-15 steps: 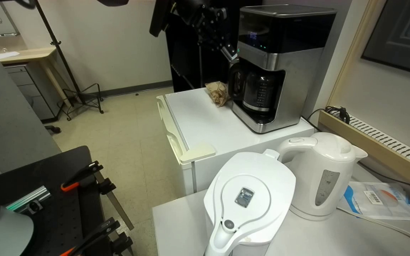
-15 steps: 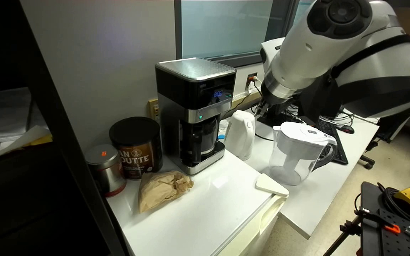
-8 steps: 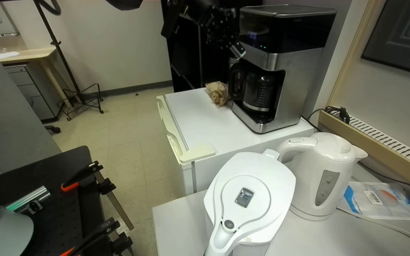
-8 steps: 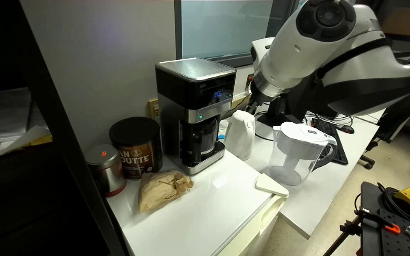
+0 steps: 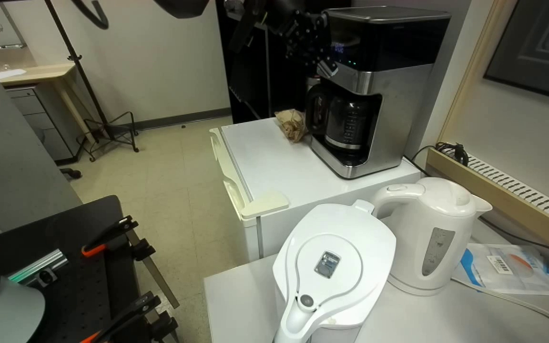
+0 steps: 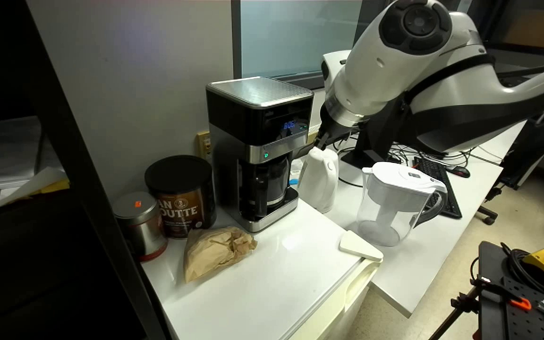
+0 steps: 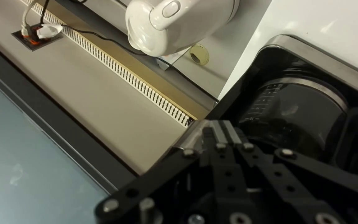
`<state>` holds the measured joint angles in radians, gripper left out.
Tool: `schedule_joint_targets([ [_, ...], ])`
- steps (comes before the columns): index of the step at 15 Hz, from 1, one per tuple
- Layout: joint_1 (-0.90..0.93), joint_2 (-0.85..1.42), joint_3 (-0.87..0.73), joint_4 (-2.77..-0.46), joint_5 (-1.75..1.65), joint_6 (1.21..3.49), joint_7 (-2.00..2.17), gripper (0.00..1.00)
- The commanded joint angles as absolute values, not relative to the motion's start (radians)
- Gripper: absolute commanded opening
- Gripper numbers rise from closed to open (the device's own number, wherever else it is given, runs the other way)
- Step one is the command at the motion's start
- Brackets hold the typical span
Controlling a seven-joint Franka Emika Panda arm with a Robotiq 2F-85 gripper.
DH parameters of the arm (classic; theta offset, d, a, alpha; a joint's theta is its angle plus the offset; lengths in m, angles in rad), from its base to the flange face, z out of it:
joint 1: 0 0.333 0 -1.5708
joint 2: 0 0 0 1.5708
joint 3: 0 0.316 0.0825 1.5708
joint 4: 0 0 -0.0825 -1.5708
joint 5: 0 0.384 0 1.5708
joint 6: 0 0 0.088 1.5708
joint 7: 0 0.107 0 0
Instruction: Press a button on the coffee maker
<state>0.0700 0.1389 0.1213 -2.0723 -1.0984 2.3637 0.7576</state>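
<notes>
The coffee maker point(image 5: 398, 105) is tall and black over silver, upright on a white cabinet; it also shows in an exterior view point(image 6: 234, 141). Its front has a blue lit display point(image 6: 289, 124) and a green-lit button point(image 6: 266, 155) on the silver band. The dark glass carafe point(image 7: 291, 109) fills the right of the wrist view. My gripper point(image 5: 328, 69) is shut and empty, its fingertips overlapping the silver band in that picture; contact cannot be told. In an exterior view the gripper point(image 6: 318, 143) appears just right of the machine. In the wrist view the fingertips point(image 7: 225, 132) hide part of the machine.
A white kettle point(image 6: 317, 184) stands beside the coffee maker, and a white filter pitcher point(image 5: 336, 295) is nearer the table edge. A paper bag point(image 6: 215, 250), a coffee can point(image 6: 182, 203) and a metal tin point(image 6: 140, 226) stand on the machine's far side. A wall is behind.
My arm and gripper have moved closer to the coffee maker, rightward in one picture and leftward in the opposite one. The gripper stays shut. The coffee maker and other objects have not moved.
</notes>
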Motion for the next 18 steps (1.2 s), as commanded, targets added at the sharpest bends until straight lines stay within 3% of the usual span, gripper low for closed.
schedule_joint_targets([
  [1,0.087,0.176,0.098,-2.029,-1.121,2.393,0.77,0.01],
  [18,0.094,0.268,0.072,-1.93,-1.114,2.453,0.749,0.02],
])
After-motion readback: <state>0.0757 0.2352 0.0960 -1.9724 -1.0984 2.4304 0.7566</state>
